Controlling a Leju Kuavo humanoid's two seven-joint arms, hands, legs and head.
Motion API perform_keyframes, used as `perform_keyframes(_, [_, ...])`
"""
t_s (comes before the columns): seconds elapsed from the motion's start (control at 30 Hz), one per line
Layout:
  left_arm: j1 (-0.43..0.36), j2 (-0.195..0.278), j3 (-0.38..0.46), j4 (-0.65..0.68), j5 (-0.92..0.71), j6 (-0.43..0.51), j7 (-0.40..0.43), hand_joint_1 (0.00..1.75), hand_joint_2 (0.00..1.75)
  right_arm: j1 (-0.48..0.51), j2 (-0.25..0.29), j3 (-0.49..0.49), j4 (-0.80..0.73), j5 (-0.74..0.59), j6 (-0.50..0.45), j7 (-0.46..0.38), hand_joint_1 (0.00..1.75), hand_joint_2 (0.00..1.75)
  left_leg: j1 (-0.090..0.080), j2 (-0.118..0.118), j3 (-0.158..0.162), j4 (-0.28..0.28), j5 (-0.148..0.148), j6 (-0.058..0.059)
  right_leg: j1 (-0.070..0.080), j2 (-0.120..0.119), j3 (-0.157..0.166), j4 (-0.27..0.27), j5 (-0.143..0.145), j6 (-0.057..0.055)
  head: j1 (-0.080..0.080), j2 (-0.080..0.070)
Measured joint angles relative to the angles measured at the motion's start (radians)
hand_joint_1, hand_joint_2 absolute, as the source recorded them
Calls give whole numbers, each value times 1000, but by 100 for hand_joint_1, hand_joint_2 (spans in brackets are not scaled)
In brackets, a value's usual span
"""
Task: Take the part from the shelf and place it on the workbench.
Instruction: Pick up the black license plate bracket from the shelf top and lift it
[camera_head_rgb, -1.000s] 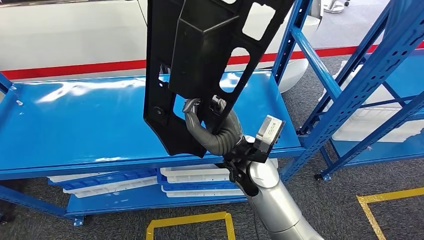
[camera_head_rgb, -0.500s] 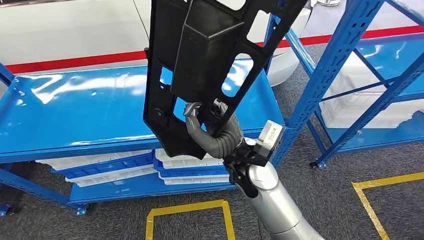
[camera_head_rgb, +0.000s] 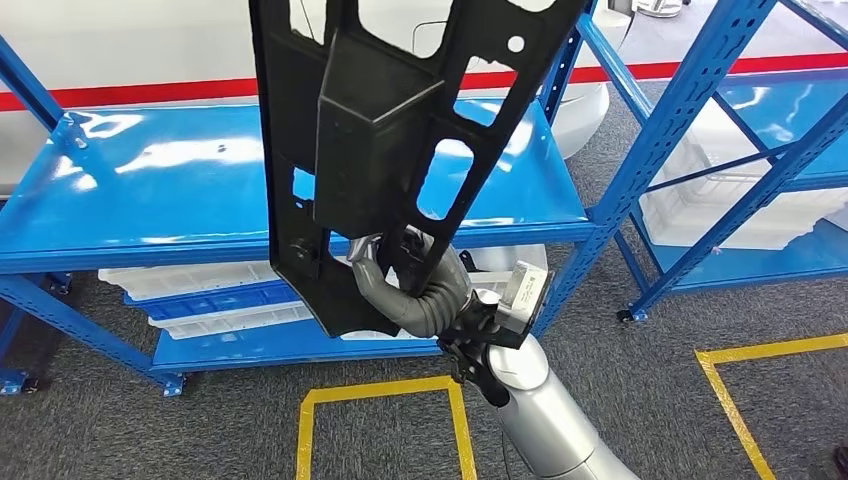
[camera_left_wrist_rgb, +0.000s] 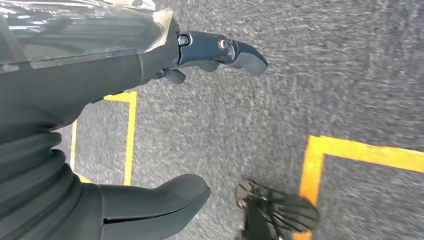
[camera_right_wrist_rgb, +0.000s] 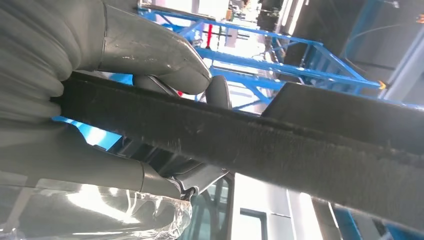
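Observation:
A large black plastic part (camera_head_rgb: 390, 130) with several cut-outs and a raised box in its middle stands upright in front of the blue shelf (camera_head_rgb: 150, 190). My right hand (camera_head_rgb: 405, 285) grips it near its lower edge, fingers hooked through a cut-out. In the right wrist view the part's edge (camera_right_wrist_rgb: 260, 145) runs between thumb (camera_right_wrist_rgb: 150, 50) and fingers. My left hand (camera_left_wrist_rgb: 150, 125) hangs over the grey carpet, thumb and fingers apart, holding nothing.
The blue shelf's lower level holds white and blue trays (camera_head_rgb: 215, 300). A second blue rack (camera_head_rgb: 700, 120) with white trays (camera_head_rgb: 760, 220) stands at the right. Yellow floor lines (camera_head_rgb: 380, 395) mark the grey carpet. A white vehicle body (camera_head_rgb: 130, 50) stands behind the shelf.
The whole view has shifted: the shelf now lies farther away and more of the carpet shows. The part sits a little further left in view, still in my right hand.

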Motion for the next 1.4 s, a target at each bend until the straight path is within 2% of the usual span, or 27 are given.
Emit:
perform_keyframes(0.03, [0, 0, 0, 0, 0, -1, -1, 0, 175, 3, 0, 3, 2, 0, 0, -1, 175, 175, -4, 1, -16, 0, 13, 2, 0, 0, -7, 59, -26, -2, 0, 0])
perform_keyframes(0.07, [0, 0, 0, 0, -1, -2, -2, 0, 175, 7, -1, 5, 4, 1, 0, -3, 175, 175, -7, 1, -32, 1, 25, 4, 1, 0, -5, 99, -30, 3, 0, 0])
perform_keyframes(0.13, [0, 0, 0, 0, -2, -5, -2, 0, 175, 17, -1, 10, 7, 7, 0, -5, 175, 175, -12, 1, -63, 2, 51, 3, 3, 0, 40, 93, 13, 18, 0, 0])
perform_keyframes(0.2, [0, -1, 0, 0, -3, -6, -2, 0, 175, 23, 0, 13, 6, 16, 0, -6, 175, 175, -14, 1, -89, 3, 76, -2, 10, 0, 147, -39, 40, 15, 0, 0])
perform_keyframes(0.27, [0, -3, 1, 0, -4, -6, 0, 0, 175, 25, 3, 15, 3, 24, 0, -8, 175, 175, -15, 2, -99, 1, 101, -10, 19, 0, 244, -186, 13, -2, -1, 0])
perform_keyframes(0.3, [1, -3, 1, 0, -5, -6, 0, 0, 175, 26, 4, 15, 2, 27, 0, -9, 175, 175, -13, 2, -99, -4, 113, -16, 23, 1, 264, -226, 1, -9, -1, 0])
perform_keyframes(0.37, [2, -3, 1, 0, -9, -7, 1, 0, 175, 30, 5, 16, 1, 32, 0, -11, 175, 175, -11, 1, -103, -14, 128, -29, 20, 1, 252, -235, 18, -18, -1, 0])
perform_keyframes(0.4, [3, -3, 1, 0, -12, -8, 2, 0, 175, 32, 6, 16, 1, 33, 0, -12, 175, 175, -9, -1, -109, -6, 108, -36, 16, 0, 241, -235, 31, -26, -1, 0])
perform_keyframes(0.47, [5, -3, 1, 0, -14, -9, 3, 0, 175, 33, 11, 18, 1, 35, 0, -12, 175, 175, -3, -4, -128, 64, 7, -46, 7, -3, 214, -237, 61, -40, -3, 0])
perform_keyframes(0.53, [5, -3, 1, 0, -14, -10, 4, 0, 175, 34, 14, 19, 2, 37, 1, -13, 175, 175, 1, -4, -144, 189, -85, -56, 7, -4, 185, -234, 89, -44, -5, 0])
perform_keyframes(0.57, [5, -3, 1, 0, -15, -10, 4, 0, 175, 34, 14, 19, 3, 40, 1, -13, 175, 175, 4, -4, -145, 245, -94, -61, 8, -4, 168, -230, 102, -42, -5, 0])
perform_keyframes(0.63, [4, -3, 1, 0, -17, -10, 4, 0, 175, 36, 14, 20, 6, 46, 1, -15, 175, 175, 11, -4, -112, 278, -47, -69, 6, -5, 129, -217, 122, -34, -5, 0])
perform_keyframes(0.67, [4, -3, 1, 0, -19, -10, 4, 0, 175, 36, 14, 20, 8, 50, 1, -16, 175, 175, 15, -4, -70, 242, -21, -71, 4, -5, 112, -207, 129, -29, -6, 0])
perform_keyframes(0.7, [3, -3, 1, 0, -21, -11, 4, 0, 175, 36, 15, 20, 9, 53, 1, -19, 175, 175, 18, -5, -15, 176, -19, -74, 4, -5, 95, -195, 134, -24, -6, 0])
perform_keyframes(0.77, [0, -4, 1, 0, -25, -12, 5, 0, 175, 34, 18, 20, 9, 59, 1, -22, 175, 175, 16, -9, 75, 48, -54, -71, 7, -5, 73, -177, 144, -10, -4, 0])
perform_keyframes(0.8, [-1, -4, 0, 0, -27, -12, 5, 0, 175, 33, 19, 20, 9, 63, 1, -24, 175, 175, 12, -10, 93, 12, -72, -65, 8, -5, 65, -173, 151, -2, -4, 0])
perform_keyframes(0.87, [0, -4, 0, 0, -32, -12, 5, 0, 175, 33, 19, 20, 10, 71, 0, -26, 175, 175, 5, -7, 80, -1, -64, -43, 5, -6, 52, -170, 164, 14, -3, 0])
perform_keyframes(0.9, [1, -4, 0, 0, -34, -13, 5, 0, 175, 35, 19, 21, 11, 75, 0, -27, 175, 175, 4, -4, 69, -3, -53, -29, 3, -5, 41, -162, 155, 16, -3, 0])
perform_keyframes(0.97, [1, -2, 0, 0, -40, -13, 5, 0, 175, 38, 17, 21, 12, 82, -2, -29, 175, 175, 4, 1, 42, -6, -29, -6, 1, -4, 7, -96, 87, 7, -2, 0])
perform_keyframes(1.03, [1, 0, 0, 0, -50, -13, 3, 0, 175, 39, 17, 21, 13, 88, -4, -31, 175, 175, 1, 1, 10, -6, -5, 3, 1, -3, -30, 29, 8, 0, -1, 0])
perform_keyframes(1.07, [1, 1, 0, 0, -53, -12, 1, 0, 175, 40, 17, 21, 14, 92, -5, -33, 175, 175, 0, 0, -6, -5, 7, 3, 1, -2, -38, 87, -5, 4, -1, 0])
perform_keyframes(1.13, [1, 1, 0, 0, -55, -12, 0, 0, 175, 43, 17, 21, 16, 101, -8, -35, 175, 175, -2, -2, -35, -5, 30, 0, 1, -1, -19, 128, 29, 23, -1, 0])
perform_keyframes(1.2, [1, 1, 0, 0, -55, -12, -1, 0, 175, 45, 17, 21, 18, 106, -9, -35, 175, 175, -2, -8, -59, -4, 52, -6, 2, 9, 67, 35, 71, 29, -1, 0])
perform_keyframes(1.27, [1, -1, 0, 0, -54, -13, -5, 0, 175, 44, 19, 22, 18, 109, -9, -37, 175, 175, -6, -17, -72, -2, 72, -16, 7, 26, 183, -129, 51, 13, -2, 0])
perform_keyframes(1.3, [1, -1, 0, 0, -54, -14, -6, 0, 175, 44, 20, 22, 18, 111, -9, -37, 175, 175, -7, -22, -76, -3, 82, -22, 9, 31, 219, -187, 34, 4, -2, 0])
perform_keyframes(1.33, [1, -1, 0, 0, -53, -14, -8, 0, 175, 44, 21, 22, 18, 114, -9, -37, 175, 175, -7, -26, -77, -6, 91, -28, 13, 31, 234, -218, 24, -2, -2, 0])
perform_keyframes(1.4, [3, 0, 0, 0, -51, -14, -11, 0, 175, 45, 24, 22, 19, 119, -8, -38, 175, 175, -5, -32, -84, -6, 95, -40, 4, 22, 228, -225, 33, -16, -2, 0])
